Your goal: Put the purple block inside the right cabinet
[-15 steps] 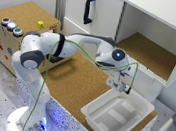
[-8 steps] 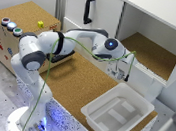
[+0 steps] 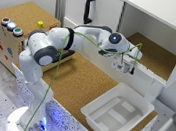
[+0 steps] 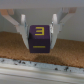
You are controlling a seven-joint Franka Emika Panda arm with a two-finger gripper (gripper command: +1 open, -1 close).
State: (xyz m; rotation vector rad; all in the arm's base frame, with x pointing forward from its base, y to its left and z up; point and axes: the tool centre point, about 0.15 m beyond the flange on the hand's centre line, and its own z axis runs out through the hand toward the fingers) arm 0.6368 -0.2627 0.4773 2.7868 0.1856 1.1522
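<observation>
The purple block (image 4: 40, 35), with a yellow "3" on its face, sits clamped between the two fingers (image 4: 22, 32) of my gripper (image 4: 39, 43). In the exterior view the gripper (image 3: 127, 66) hangs at the front lip of the right cabinet (image 3: 156, 56), a white-walled compartment with a brown cork floor. The block is too small to make out in that view. The wrist view shows the cork floor (image 4: 12, 46) behind and below the block, and a white ledge (image 4: 40, 70) nearer to the camera.
A white bin (image 3: 116, 112) stands on the cork counter below the gripper. A white door with a black handle (image 3: 88, 10) is at the exterior view's left of the cabinet. A wooden box with coloured buttons (image 3: 11, 26) and a yellow cube (image 3: 40, 24) is farther left.
The arm has risen from above the white bin and swung toward the cabinet opening, with the block still held.
</observation>
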